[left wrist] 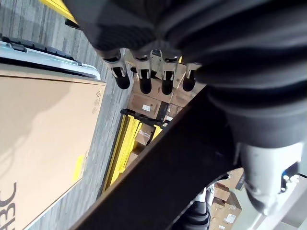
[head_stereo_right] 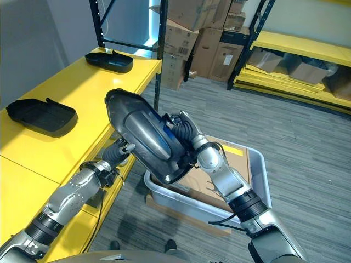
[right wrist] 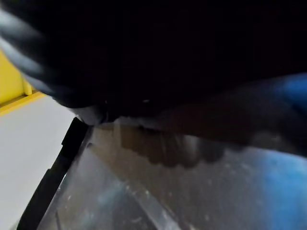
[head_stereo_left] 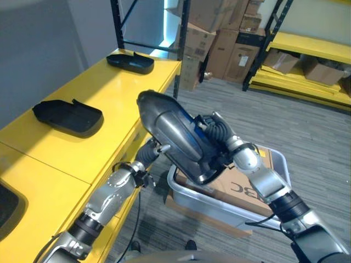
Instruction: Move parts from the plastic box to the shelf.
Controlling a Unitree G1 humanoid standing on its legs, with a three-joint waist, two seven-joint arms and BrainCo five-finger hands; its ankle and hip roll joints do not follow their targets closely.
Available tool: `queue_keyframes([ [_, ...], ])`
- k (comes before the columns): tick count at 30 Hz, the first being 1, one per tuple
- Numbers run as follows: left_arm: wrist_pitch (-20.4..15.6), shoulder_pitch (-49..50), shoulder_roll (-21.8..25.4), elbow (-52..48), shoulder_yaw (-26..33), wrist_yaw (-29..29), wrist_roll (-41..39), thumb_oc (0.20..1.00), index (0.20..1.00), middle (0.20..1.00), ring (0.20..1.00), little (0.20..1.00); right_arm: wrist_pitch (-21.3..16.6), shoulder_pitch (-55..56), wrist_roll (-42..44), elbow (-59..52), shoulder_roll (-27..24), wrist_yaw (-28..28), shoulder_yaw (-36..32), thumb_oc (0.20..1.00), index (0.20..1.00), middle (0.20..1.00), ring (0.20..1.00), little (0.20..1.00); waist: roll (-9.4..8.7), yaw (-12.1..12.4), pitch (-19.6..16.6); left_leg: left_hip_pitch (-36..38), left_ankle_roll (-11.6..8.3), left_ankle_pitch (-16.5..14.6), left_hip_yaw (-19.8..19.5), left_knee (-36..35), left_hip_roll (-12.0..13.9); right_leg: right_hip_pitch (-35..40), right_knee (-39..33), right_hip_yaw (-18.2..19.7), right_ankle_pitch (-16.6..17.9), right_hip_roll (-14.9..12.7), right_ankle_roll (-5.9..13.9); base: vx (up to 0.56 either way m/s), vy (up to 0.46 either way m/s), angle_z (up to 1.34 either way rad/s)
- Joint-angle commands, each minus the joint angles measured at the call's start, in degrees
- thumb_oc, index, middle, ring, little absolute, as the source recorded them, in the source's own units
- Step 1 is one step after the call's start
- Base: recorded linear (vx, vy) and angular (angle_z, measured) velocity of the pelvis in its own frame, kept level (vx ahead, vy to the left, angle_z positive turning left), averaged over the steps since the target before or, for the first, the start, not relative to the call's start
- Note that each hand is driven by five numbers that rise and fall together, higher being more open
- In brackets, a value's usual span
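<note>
On yellow shelf [head_stereo_left: 104,93] over grey carpet [head_stereo_left: 307,126], 3 black parts [head_stereo_left: 68,116]; left hand's fingers open, right hand's nearly closed.

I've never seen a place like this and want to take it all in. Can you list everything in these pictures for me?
large part: one, grey and black, held up between the shelf and the plastic box
plastic box: one, pale grey, on the floor
cardboard sheet: one, brown, in the plastic box
shelf: one, yellow top, on the robot's left
black parts: three, on the shelf, one near, one in the middle, one at the far end
cardboard boxes: several, brown, stacked at the back
far rack: one, yellow and black, holding boxes
right robot hand: dark cover, against the large part
left robot hand: under the large part's lower edge, fingers straight
</note>
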Motion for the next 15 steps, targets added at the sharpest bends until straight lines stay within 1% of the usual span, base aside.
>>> queue_keyframes([
  [1,-2.52,-7.65,-2.95,5.12,-1.52,1.36,-0.58,1.0,1.0,1.0,1.0,1.0,-6.15,-8.09,1.75,-10.57,0.99,5.46,1.75,0.2,0.2,0.2,0.2,0.2,1.6,0.52,-1.48,3.95,0.98,-3.27,0.12,-0.05,-0.13,3.2,0.18,-0.27,-0.67,-0.93,2.02,0.0,0.0,0.0],
  [5,-1.87,-8.05,-3.54,5.37,-1.5,1.35,-1.64,1.0,1.0,1.0,1.0,1.0,-7.1,-8.55,-0.14,-11.03,1.75,6.47,2.73,0.2,0.2,0.2,0.2,0.2,1.54,0.64,-1.62,3.8,0.98,-3.28,0.03,-0.05,-0.19,3.14,0.18,-0.33,-0.73,-0.97,2.02,0.0,0.0,0.0],
  [8,-1.24,-8.51,-3.67,5.24,-1.7,1.4,-1.55,1.0,1.0,1.0,1.0,1.0,-9.04,-9.62,-3.77,-11.71,1.93,8.79,4.29,0.2,0.2,0.2,0.2,0.2,1.5,0.89,-1.63,3.7,1.01,-3.33,-0.1,-0.05,-0.24,3.11,0.18,-0.51,-0.81,-1.02,2.04,0.0,0.0,0.0],
  [11,-0.87,-8.95,-3.6,5.39,-1.79,1.17,-2.41,1.0,1.0,1.0,1.0,1.0,-10.6,-10.97,-8.63,-12.78,1.29,10.39,5.97,0.2,0.2,0.2,0.2,0.2,1.38,1.1,-1.66,3.7,1.11,-3.4,-0.15,-0.05,-0.3,3.12,0.18,-0.67,-0.82,-1.09,2.07,0.0,0.0,0.0],
  [13,-0.66,-8.92,-3.59,5.17,-1.8,1.2,-3.04,1.0,1.0,1.0,1.0,1.0,-11.24,-11.56,-9.59,-13.39,0.76,11.28,6.86,0.2,0.2,0.2,0.2,0.2,1.3,1.22,-1.71,3.66,1.11,-3.4,-0.22,-0.05,-0.33,3.13,0.18,-0.69,-0.86,-1.08,2.08,0.0,0.0,0.0],
  [15,-0.44,-8.82,-3.55,4.99,-1.87,1.34,-4.78,1.0,1.0,1.0,1.0,1.0,-12.87,-12.24,-10.74,-14.28,0.05,11.38,8.06,0.2,0.2,0.2,0.2,0.2,1.17,1.33,-1.7,3.7,1.16,-3.39,-0.19,-0.05,-0.39,3.19,0.18,-0.81,-0.83,-1.13,2.12,0.0,0.0,0.0],
])
